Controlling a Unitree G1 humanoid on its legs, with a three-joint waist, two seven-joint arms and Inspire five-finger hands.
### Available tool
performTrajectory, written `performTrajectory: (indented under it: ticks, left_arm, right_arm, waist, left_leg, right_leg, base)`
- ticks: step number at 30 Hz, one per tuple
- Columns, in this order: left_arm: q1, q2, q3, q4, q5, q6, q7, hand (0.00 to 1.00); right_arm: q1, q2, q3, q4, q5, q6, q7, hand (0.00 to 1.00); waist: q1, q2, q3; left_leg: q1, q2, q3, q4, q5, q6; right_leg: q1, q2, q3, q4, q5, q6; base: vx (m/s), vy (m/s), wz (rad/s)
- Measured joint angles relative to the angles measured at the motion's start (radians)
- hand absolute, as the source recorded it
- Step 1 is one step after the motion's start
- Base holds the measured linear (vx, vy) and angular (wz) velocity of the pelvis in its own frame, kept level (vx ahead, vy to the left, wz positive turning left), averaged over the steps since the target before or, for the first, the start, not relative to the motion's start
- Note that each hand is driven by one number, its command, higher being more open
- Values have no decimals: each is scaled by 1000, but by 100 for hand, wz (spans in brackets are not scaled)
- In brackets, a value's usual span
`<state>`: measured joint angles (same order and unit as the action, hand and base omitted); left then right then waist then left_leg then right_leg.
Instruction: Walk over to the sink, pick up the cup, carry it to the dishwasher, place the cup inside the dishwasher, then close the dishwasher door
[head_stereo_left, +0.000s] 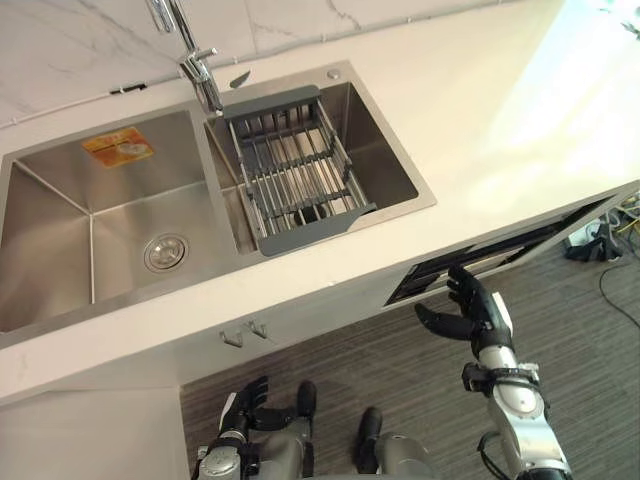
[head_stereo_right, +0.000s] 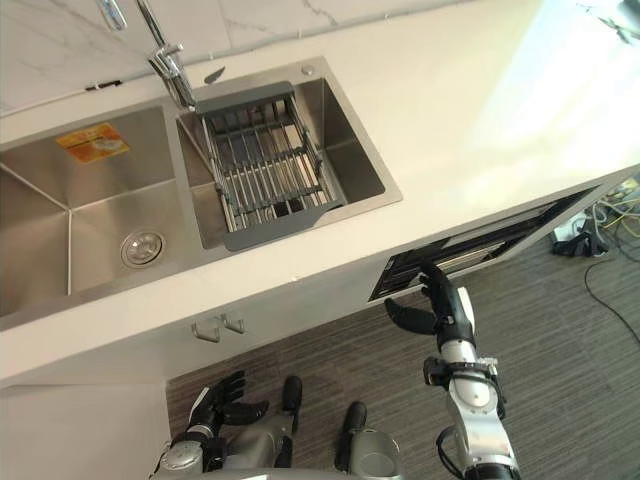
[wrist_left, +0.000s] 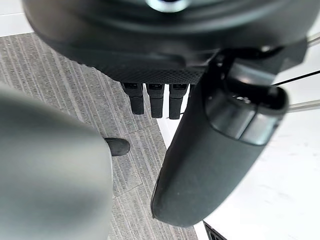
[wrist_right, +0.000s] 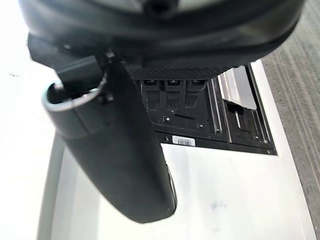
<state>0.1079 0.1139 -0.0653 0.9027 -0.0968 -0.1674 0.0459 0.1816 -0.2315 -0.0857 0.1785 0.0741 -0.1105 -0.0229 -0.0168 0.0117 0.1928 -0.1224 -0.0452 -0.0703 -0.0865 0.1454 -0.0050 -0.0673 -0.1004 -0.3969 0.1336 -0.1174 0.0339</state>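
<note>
- A white surface (head_stereo_left: 480, 110) holds a steel double sink (head_stereo_left: 60, 230), with a grey rack (head_stereo_left: 295, 170) across its right basin.
- Beneath it, the dishwasher (head_stereo_left: 500, 252) door stands ajar, dark at the top.
- My right robot hand (head_stereo_left: 478, 312) hovers by that gap, fingers loose; my left robot hand (head_stereo_left: 250, 400) hangs low, relaxed.
- I cannot tell where the cup is.

Double-basin steel sink (head_stereo_right: 40, 230) set in white countertop (head_stereo_right: 480, 130). Left basin: round drain (head_stereo_right: 140, 249), orange sticker (head_stereo_right: 92, 142) on back slope. Right basin: grey wire rack (head_stereo_right: 262, 165) resting across it, below faucet (head_stereo_right: 165, 60). Under counter edge: dark dishwasher (head_stereo_right: 480, 245) top. Near it, right hand (head_stereo_right: 448, 316), fingers spread, empty. Lower left, over striped floor (head_stereo_right: 560, 350): left hand (head_stereo_right: 207, 408), fingers relaxed, empty. Two handles (head_stereo_right: 218, 327) on cabinet front.
</note>
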Motion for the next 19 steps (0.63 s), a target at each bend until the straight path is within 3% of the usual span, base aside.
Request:
performTrajectory:
  ticks: [4, 11, 19]
  left_arm:
    - [7, 0, -1, 7, 0, 9, 0, 90]
    - [17, -2, -2, 9, 0, 13, 0, 90]
    - [23, -1, -1, 17, -1, 22, 5, 90]
  right_arm:
    - [46, 78, 3, 35, -54, -11, -5, 90]
    - [27, 113, 3, 324, -68, -11, -25, 90]
    - [13, 128, -28, 491, -57, -10, -48, 90]
  waist:
    - [0, 0, -24]
    - [2, -4, -48]
    - [2, -9, -73]
  left_leg:
    - [28, 1, 5, 0, -7, 1]
    - [62, 5, 7, -1, -12, 3]
    - [86, 8, 25, -6, -21, 0]
  right_leg:
    - [32, 4, 5, -14, 1, -1]
    - [75, 12, 6, -34, 4, -6]
    - [100, 16, 16, -47, 6, -8]
  base:
    - [15, -12, -4]
    - [13, -12, 0]
    - [-1, -6, -4]
